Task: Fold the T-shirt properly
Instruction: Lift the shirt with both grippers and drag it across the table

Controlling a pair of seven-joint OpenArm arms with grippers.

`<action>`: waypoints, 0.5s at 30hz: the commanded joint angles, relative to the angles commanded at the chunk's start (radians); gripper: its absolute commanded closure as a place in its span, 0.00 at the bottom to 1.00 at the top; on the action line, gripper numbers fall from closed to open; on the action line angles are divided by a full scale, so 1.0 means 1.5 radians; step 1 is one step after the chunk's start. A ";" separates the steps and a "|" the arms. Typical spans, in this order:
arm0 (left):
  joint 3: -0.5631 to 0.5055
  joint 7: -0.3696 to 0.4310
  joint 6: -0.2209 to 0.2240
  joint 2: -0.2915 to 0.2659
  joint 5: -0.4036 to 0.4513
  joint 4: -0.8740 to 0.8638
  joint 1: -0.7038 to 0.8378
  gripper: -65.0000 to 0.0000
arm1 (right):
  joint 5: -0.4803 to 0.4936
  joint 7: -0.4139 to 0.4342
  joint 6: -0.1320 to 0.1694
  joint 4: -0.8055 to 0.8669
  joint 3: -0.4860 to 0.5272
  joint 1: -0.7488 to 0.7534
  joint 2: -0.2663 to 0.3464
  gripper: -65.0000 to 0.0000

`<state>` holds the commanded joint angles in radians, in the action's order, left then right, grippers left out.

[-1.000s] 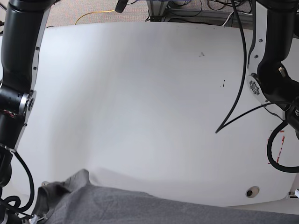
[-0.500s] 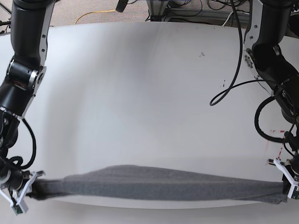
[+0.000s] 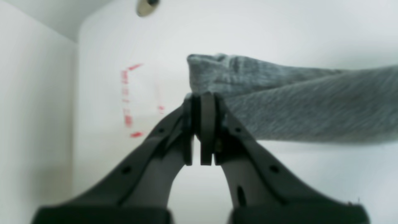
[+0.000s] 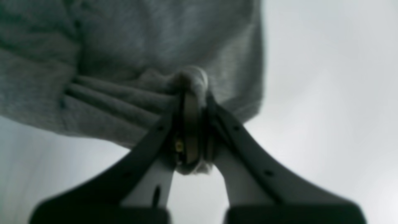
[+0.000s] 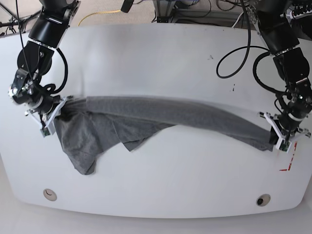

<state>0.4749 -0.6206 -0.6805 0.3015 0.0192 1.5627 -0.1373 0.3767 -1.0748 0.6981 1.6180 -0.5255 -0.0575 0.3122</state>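
The heather-grey T-shirt [image 5: 161, 117] hangs stretched across the white table [image 5: 156, 58] between my two grippers, with a bunched part drooping at the base view's left. My left gripper [image 5: 279, 136] at the base view's right is shut on one corner of the T-shirt [image 3: 279, 105]; its fingertips [image 3: 203, 102] pinch the edge. My right gripper [image 5: 53, 117] at the base view's left is shut on a gathered fold of the T-shirt [image 4: 124, 62], bunched around the fingertips [image 4: 191, 90].
Red tape marks [image 5: 288, 165] lie near the table's right edge, also in the left wrist view [image 3: 129, 99]. Round holes sit near the front edge at left [image 5: 48, 194] and right [image 5: 263, 200]. Cables [image 5: 234, 53] hang from the arm at the base view's right.
Both grippers have carried the T-shirt from the table's front edge toward the middle. The stretched band has moved away from the front and a loose part now droops at the left.
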 joint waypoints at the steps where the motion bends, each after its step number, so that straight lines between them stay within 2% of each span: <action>1: 0.003 0.003 0.000 0.001 0.000 -0.005 0.009 1.00 | 0.000 0.001 0.000 0.000 -0.013 0.020 -0.010 1.00; 7: 0.047 0.007 -0.001 0.003 0.000 -0.033 0.056 1.00 | 0.000 0.002 0.000 0.000 -0.059 0.100 -0.034 1.00; 15: 0.074 0.007 -0.002 0.003 0.000 -0.045 0.108 1.00 | 0.000 0.004 0.000 0.000 -0.061 0.149 -0.060 1.00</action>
<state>0.5854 -0.6099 -0.6836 0.3061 0.0192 1.4952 0.0253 0.3767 -1.0687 0.6981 1.6180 -0.6176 0.1665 0.2217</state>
